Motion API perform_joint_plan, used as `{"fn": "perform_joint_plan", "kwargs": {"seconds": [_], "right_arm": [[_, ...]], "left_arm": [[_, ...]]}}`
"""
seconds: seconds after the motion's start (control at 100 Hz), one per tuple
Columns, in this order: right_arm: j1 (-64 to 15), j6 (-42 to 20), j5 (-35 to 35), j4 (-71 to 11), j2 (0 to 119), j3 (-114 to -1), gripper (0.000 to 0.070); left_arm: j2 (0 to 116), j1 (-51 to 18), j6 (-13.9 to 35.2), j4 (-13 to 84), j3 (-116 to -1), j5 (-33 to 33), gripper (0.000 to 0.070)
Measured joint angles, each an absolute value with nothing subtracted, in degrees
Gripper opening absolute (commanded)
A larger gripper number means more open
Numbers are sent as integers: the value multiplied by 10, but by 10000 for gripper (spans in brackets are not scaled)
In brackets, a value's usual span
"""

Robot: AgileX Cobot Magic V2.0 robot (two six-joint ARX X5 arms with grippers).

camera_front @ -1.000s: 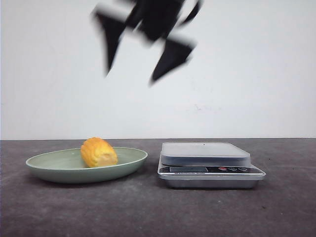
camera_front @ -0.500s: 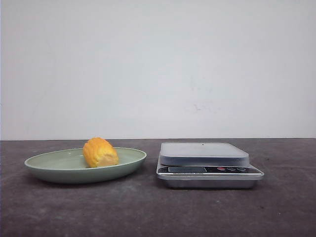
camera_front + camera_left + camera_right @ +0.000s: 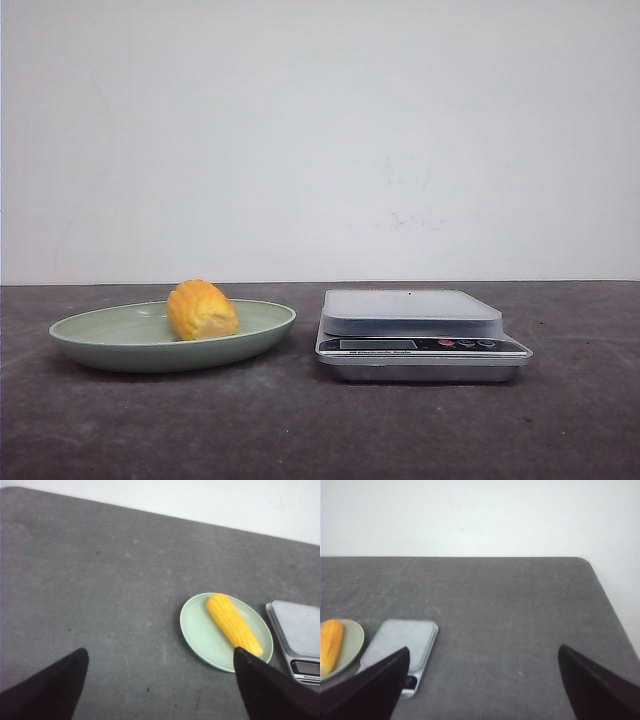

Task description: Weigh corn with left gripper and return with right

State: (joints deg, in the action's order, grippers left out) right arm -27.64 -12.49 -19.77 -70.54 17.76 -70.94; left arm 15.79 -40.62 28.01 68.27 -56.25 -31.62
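Your corn (image 3: 201,310) lies in the green dish (image 3: 110,345) on the worktop (image 3: 320,430), just beside the scale (image 3: 420,335), whose platform is bare; both the left gripper (image 3: 160,690) and the right gripper (image 3: 482,685) hang high with fingers spread wide, holding nothing; the cob is round, so an off-centre pinch could roll it off the dish, or tip the rim.

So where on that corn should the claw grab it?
Probably around the middle of the corn, coming straight down from above with the jaws closing across its narrow width. It lies flat and lengthwise in the shallow green plate, whose low rim would likely block a sideways approach.
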Motion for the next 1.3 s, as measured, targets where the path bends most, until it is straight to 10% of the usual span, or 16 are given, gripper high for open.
{"fn": "perform_joint_plan", "kwargs": {"seconds": [0.39,0.6,1.3], "right_arm": [[-273,-139,-195,-702,90,-549,587],[-273,-152,-195,-697,87,-528,4],[-273,-164,-195,-679,86,-528,0]], "left_arm": [[157,-406,280,640,-480,-311,528],[157,-406,280,639,-479,-311,49],[157,-406,280,644,-479,-311,0]]}}
